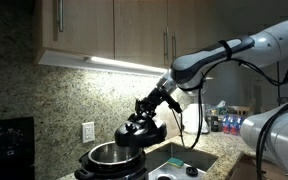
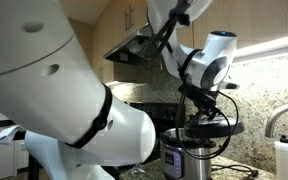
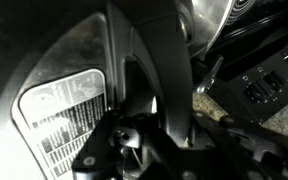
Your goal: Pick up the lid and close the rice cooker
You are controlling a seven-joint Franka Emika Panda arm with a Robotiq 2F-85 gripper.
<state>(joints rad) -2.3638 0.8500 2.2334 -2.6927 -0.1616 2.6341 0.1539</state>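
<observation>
The table (image 1: 204,152) is a speckled granite top that runs along a wall of the same stone. The rice cooker (image 1: 106,160) stands directly on it, near the front edge, upright, its shiny steel pot open at the top. Just beside the cooker a sink (image 1: 176,168) is set into the table. At the far end stands a cluster of bottles (image 1: 224,122). In an exterior view a white bottle (image 2: 284,160) stands by the tap (image 2: 277,122).

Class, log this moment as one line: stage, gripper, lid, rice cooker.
stage: lid in hand | gripper: shut on lid | lid: tilted, above rice cooker | rice cooker: open, not yet closed
</observation>
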